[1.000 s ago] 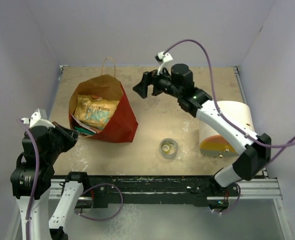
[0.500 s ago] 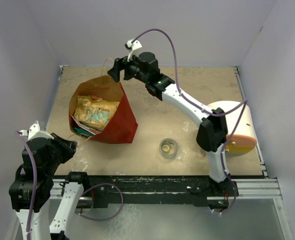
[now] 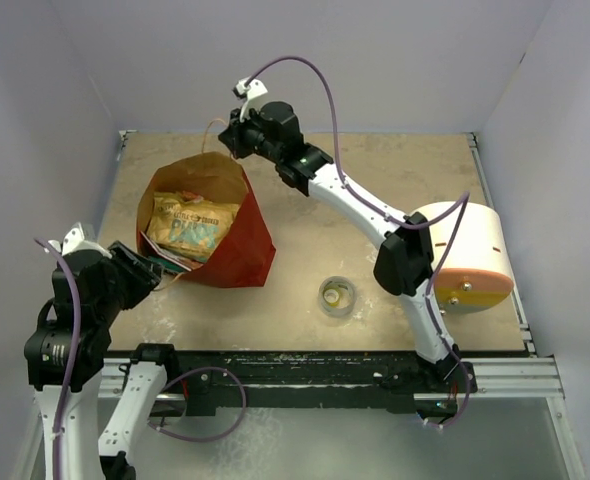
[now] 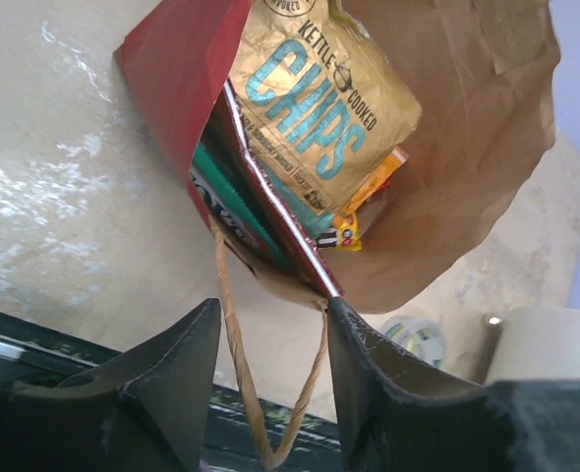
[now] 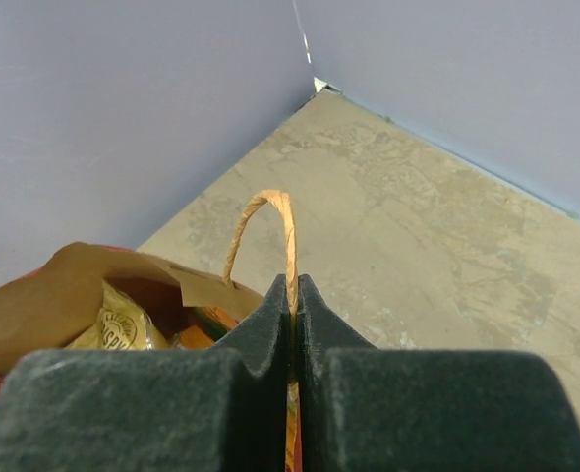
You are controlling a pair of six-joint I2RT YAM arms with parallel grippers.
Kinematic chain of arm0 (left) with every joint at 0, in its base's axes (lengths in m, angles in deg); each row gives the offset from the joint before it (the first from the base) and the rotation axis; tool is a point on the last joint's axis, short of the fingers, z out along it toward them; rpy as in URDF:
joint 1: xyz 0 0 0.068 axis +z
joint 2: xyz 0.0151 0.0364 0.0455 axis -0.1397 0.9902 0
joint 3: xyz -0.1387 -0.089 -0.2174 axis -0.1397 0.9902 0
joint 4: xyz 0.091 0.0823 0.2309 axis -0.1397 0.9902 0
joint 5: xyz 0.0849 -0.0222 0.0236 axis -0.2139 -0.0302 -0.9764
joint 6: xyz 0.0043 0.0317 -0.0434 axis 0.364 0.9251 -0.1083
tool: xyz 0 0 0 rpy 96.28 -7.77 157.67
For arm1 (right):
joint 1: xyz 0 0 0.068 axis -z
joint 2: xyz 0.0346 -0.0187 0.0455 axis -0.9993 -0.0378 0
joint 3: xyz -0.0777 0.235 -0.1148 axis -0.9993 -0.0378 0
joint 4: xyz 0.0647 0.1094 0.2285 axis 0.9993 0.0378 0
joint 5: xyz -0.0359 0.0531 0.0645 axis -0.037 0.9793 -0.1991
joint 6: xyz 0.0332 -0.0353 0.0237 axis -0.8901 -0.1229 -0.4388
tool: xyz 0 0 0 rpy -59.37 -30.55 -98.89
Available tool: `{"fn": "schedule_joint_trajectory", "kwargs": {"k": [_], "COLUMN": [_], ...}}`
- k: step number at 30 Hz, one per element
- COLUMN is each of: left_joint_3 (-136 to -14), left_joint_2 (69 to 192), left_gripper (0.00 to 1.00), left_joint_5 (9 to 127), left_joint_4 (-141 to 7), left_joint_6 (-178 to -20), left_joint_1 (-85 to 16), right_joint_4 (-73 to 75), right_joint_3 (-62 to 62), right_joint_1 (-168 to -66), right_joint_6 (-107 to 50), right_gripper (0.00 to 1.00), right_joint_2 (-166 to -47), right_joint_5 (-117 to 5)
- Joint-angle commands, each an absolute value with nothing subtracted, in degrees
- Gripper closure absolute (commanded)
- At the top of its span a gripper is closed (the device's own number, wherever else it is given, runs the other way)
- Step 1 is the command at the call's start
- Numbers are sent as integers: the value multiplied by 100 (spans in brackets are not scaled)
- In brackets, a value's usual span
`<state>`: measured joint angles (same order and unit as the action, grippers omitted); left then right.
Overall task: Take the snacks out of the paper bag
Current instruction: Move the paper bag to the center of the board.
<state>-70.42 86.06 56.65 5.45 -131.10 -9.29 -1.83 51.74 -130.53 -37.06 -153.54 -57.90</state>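
Paper bag [image 3: 247,250] sat on the counter [image 3: 402,189], red outside, brown inside, mouth wide open. All the snacks [image 3: 187,228] I could see were inside it. A golden-tan chips packet [image 4: 319,108] with teal lettering lay on top, and a small red-yellow packet [image 4: 347,234] peeked from under its lower edge. Darker packet edges were wedged along the bag's near wall, too hidden for me to name.

At the bag's far rim, my right fingers [image 5: 270,324] were clenched on the far handle [image 5: 265,221], the loop sticking up past their tips. At the bag's near corner, my left fingers [image 4: 197,334] stood released, with the near handle [image 4: 233,334] hanging in the gap between them, ungripped.

To the bag's right sat a tape roll [image 3: 337,296], and well beyond that a cream cylinder [image 3: 465,245].
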Motion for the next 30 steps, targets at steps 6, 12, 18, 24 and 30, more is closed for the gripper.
{"fn": "schedule_joint_trajectory", "kwargs": {"k": [6, 12, 18, 24, 30], "left_joint_3": [-6713, -7371, -8224, -8660, -9429], "left_joint_2": [9076, 9686, 10310, 11111, 11855], "left_gripper": [55, 81, 85, 85, 87], "left_joint_5": [6066, 5388, 4396, 4332, 4028], "left_joint_4": [-626, -545, -559, -1180, -1446], "left_joint_6": [-14112, -13853, -13313, -12952, -12401], "left_joint_1": [-904, -900, -900, -900, -900], "right_joint_4": [-650, -540, -360, -376, -235], "right_joint_3": [4492, 4147, 3277, 2144, 1652], "right_joint_1": [-13055, -13054, -13051, -13055, -13060], "right_joint_6": [-3985, -4214, -4603, -5358, -5965], "right_gripper": [100, 100, 100, 100, 100], "right_joint_2": [-14207, -13802, -13023, -12169, -11870], "right_joint_5": [-5954, -6297, -6578, -6479, -5983]}}
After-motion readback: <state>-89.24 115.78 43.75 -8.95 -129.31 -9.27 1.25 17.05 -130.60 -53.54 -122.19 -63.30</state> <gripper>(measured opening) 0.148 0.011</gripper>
